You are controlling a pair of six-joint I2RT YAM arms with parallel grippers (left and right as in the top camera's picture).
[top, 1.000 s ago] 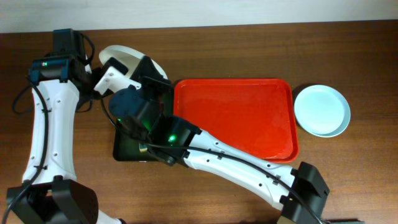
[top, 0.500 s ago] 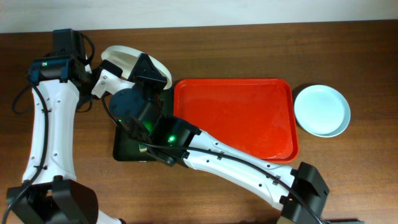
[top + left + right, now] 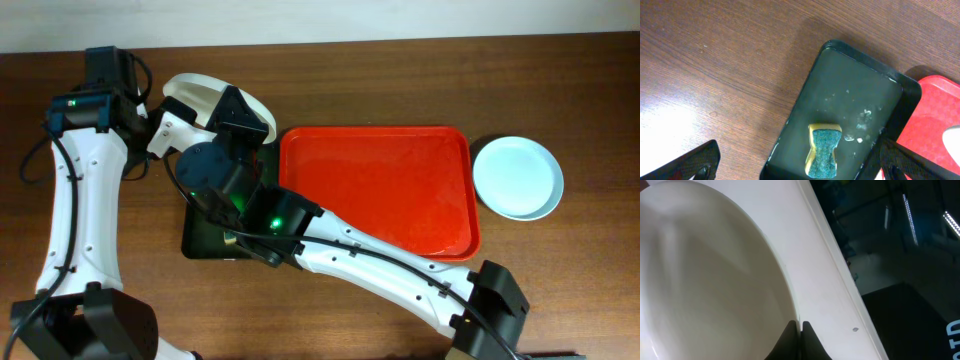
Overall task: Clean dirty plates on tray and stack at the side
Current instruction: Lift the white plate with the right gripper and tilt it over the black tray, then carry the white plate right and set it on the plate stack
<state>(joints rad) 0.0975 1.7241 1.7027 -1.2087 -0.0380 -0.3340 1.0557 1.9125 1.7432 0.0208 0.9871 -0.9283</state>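
The right gripper [image 3: 800, 330] has its fingers pressed together on the rim of the white plate [image 3: 195, 92]. It holds the plate tilted above the table [image 3: 400, 70], just off the far left corner of the red tray [image 3: 375, 185]. The left gripper [image 3: 800, 162] hangs close by, its fingers [image 3: 692, 162] spread wide and holding nothing, pointing toward the green tray [image 3: 850, 95], where a sponge [image 3: 823, 150] lies. A mint plate [image 3: 517, 178] sits on the table just right of the red tray.

- A large red rectangular plastic tray [image 3: 375, 190] lies flat, long side running left to right.
- A pale mint-green round plate [image 3: 517, 178] sits flat just beside the tray's right end.
- A white round plate [image 3: 195, 92] is tilted off the tray's far left corner, partly hidden.
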